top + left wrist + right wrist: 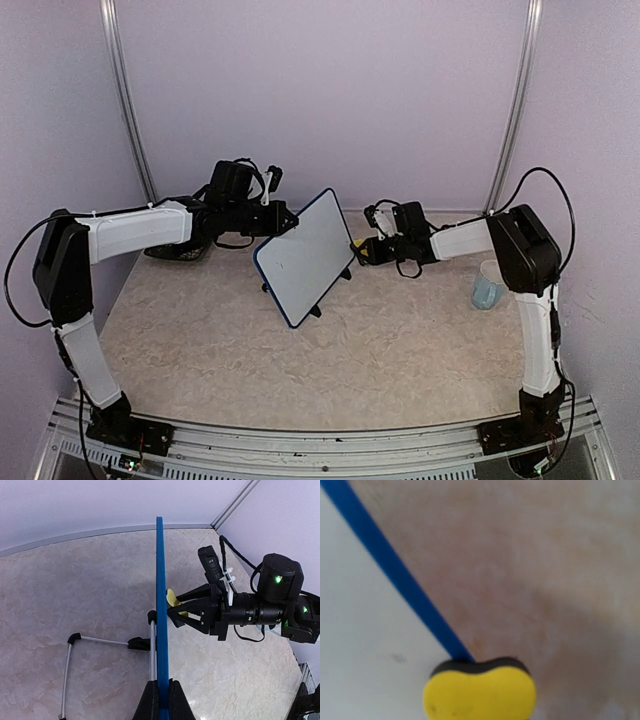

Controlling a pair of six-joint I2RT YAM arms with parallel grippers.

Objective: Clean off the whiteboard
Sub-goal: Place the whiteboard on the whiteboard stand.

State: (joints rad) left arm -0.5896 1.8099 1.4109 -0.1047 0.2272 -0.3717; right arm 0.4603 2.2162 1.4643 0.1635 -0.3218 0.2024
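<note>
A whiteboard stands tilted on its feet near the middle of the table, a little toward the far edge. The left gripper is clamped narrow on the whiteboard's upper left edge. The right gripper is closed on a yellow sponge, which meets the whiteboard's blue right edge. A faint grey mark shows on the white face. A blue cup sits near the table's right edge.

Left claw grips the whiteboard; right claw holds yellow sponge.
</note>
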